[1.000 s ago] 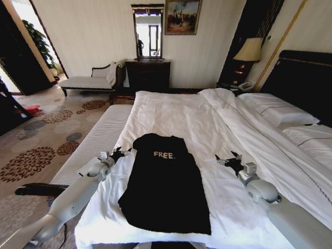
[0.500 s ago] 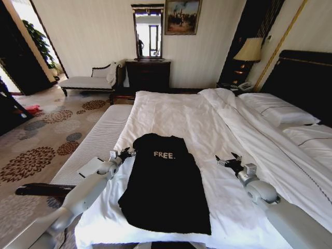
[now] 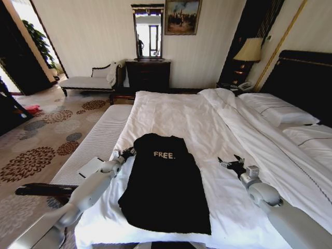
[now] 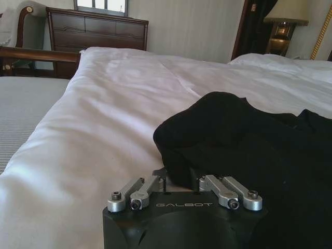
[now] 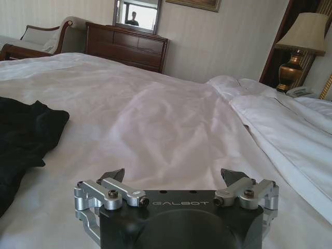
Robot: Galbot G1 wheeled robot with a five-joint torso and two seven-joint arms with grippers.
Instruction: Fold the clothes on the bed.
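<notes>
Nearest the robot, one black short-sleeved T-shirt of soft fabric, with small white "FREE." lettering on its chest, lies on the white duvet at the foot of the large dark-framed bed. It looks spread out flat, collar away from the robot.

Two grippers flank it. The left gripper sits at the shirt's upper left corner, touching or just beside the cloth; in the left wrist view its fingers are closing, with the dark fabric edge bulging between them but not pinched. The right gripper hovers over bare duvet, well apart from the shirt's right edge, jaws wide and empty.

Judging by this, the step in hand is taking hold of the collar end for a lengthwise fold. The next move would call for the left fingers to finish closing on the fabric, and the right gripper to come across to the opposite corner.

Farther off lie two white pillows, and one shaded table lamp stands beyond.
</notes>
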